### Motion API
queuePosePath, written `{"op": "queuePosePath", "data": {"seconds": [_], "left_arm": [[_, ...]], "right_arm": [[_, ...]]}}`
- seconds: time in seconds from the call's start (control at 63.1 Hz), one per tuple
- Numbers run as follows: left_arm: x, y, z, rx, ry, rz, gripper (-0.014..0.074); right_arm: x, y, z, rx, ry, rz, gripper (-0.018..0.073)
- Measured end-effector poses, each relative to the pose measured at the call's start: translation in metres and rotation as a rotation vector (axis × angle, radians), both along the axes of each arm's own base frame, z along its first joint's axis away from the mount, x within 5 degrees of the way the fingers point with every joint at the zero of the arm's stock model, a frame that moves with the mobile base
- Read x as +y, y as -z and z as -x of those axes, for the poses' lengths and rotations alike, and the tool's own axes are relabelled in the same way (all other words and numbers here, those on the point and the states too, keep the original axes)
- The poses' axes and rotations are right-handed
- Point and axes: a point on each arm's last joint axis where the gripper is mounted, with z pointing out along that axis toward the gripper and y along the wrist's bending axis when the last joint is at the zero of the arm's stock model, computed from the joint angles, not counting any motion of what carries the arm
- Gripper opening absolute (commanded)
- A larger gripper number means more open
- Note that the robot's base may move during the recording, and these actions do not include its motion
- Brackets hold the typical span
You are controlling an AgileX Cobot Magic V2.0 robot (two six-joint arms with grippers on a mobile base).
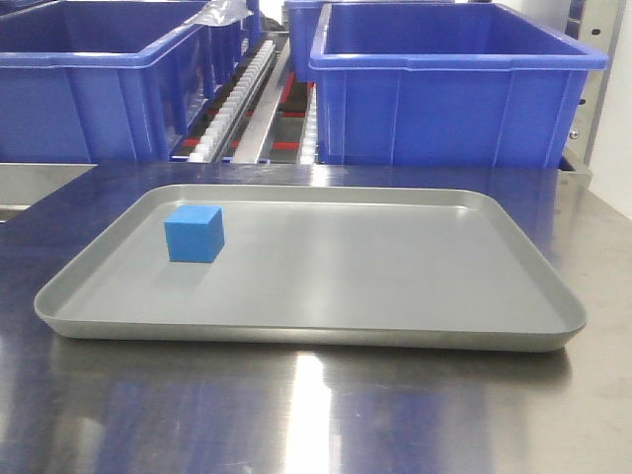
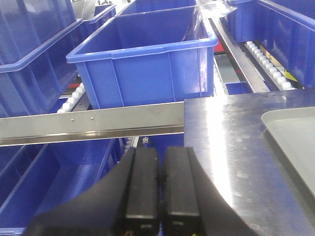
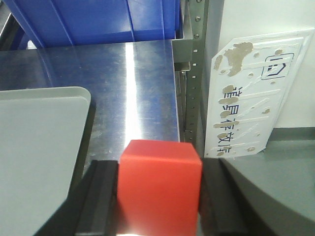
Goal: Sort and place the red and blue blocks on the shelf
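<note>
Front view: small matte bright blue cube (image 1: 194, 233) is sitting on the shallow grey metal tray (image 1: 296, 331), left of centre. Large blue plastic bins (image 1: 454, 89) are filling the upper frame, with the shelf's white roller tracks (image 1: 237, 99) running between them.

Left wrist view: left gripper (image 2: 160, 196), bottom centre, is carrying nothing, jaws pressed together. The shelf's brushed front rail (image 2: 98, 120) is crossing mid-frame.

Right wrist view: right gripper (image 3: 160, 206) is clamping the small matte red cube (image 3: 160, 187), bottom centre, over the shiny steel tabletop (image 3: 133, 83).

Progress, judged: no block is lying on the shelf yet; red is in hand, blue is awaiting pickup.
</note>
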Motion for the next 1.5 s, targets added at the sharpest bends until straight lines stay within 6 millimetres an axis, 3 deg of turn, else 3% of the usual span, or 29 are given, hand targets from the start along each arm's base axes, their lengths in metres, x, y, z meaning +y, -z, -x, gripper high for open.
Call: {"op": "queuePosePath", "data": {"seconds": [0.697,0.855,0.998,1.283,1.504], "left_arm": [[-0.001,0.000,0.000,0.001,0.024,0.057,0.0124],[-0.005,-0.004,-0.007,0.075,0.080,0.079,0.0124],[-0.012,-0.032,-0.024,0.142,0.143,0.076,0.0124],[-0.027,-0.088,-0.084,0.251,0.174,0.120,0.0124],[-0.032,-0.095,-0.115,0.339,0.163,0.139,0.0124]], "right_arm": [[0.000,0.000,0.000,0.000,0.000,0.000,0.0049],[0.000,0.000,0.000,0.001,0.000,0.000,0.0049],[0.000,0.000,0.000,0.001,0.000,0.000,0.0049],[0.000,0.000,0.000,0.001,0.000,0.000,0.0049],[0.000,0.000,0.000,0.001,0.000,0.000,0.0049]]}}
